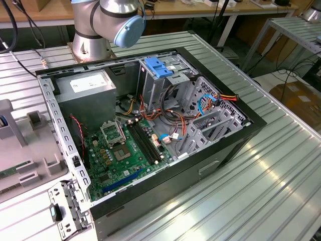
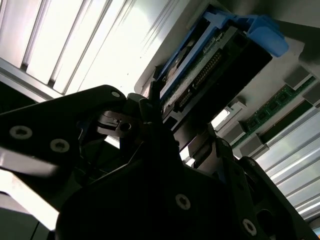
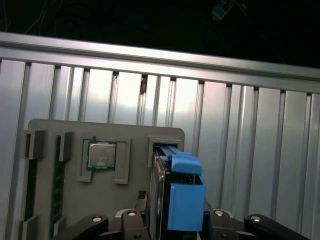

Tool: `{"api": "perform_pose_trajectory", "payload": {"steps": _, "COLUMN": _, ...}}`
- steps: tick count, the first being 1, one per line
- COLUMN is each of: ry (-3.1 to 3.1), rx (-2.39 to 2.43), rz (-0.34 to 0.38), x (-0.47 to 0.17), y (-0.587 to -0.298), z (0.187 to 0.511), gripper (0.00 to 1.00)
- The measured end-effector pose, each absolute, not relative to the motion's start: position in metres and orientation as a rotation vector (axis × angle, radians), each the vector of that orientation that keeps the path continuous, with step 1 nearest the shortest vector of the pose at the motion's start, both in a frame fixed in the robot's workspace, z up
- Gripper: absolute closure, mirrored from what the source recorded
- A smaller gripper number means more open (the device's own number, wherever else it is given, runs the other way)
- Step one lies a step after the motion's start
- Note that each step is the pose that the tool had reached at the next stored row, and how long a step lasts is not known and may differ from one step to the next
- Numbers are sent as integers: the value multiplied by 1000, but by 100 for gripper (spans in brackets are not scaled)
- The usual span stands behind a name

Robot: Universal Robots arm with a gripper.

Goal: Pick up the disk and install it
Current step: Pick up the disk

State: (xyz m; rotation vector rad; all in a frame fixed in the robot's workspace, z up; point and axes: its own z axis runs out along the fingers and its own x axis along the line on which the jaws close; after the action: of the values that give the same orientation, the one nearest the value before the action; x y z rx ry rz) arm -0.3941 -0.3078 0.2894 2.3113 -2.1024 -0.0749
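The disk [image 3: 182,200], a grey drive in a bright blue carrier, stands on edge in a slot of the grey holder tray [image 3: 132,132]. In the second wrist view the disk [image 2: 220,60] shows its connector edge and blue rail. My gripper [image 3: 175,207] straddles the disk, one black finger beside each flat side, not yet shut on it. The same pose appears in the second wrist view, gripper [image 2: 180,125] around the disk's near end. The open computer case [image 1: 150,125] lies on the table, with a metal drive cage [image 1: 165,80] at its far side.
The grey tray [image 1: 20,150] sits at the exterior view's left beside the case; it also holds a processor chip [image 3: 102,155] and a green memory stick [image 3: 57,190]. A fixed blue bracket [image 1: 158,68] tops the drive cage. Cables [image 1: 210,103] cross the case interior. The arm base [image 1: 95,30] stands behind the case.
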Motion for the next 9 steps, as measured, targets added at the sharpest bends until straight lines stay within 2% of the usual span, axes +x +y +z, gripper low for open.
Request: {"api": "perform_pose_trajectory", "payload": {"steps": 9, "ry": -2102, "rx": 2311, "rz": -75, "x": -397, "y": -308, "z": 283, "gripper": 52}}
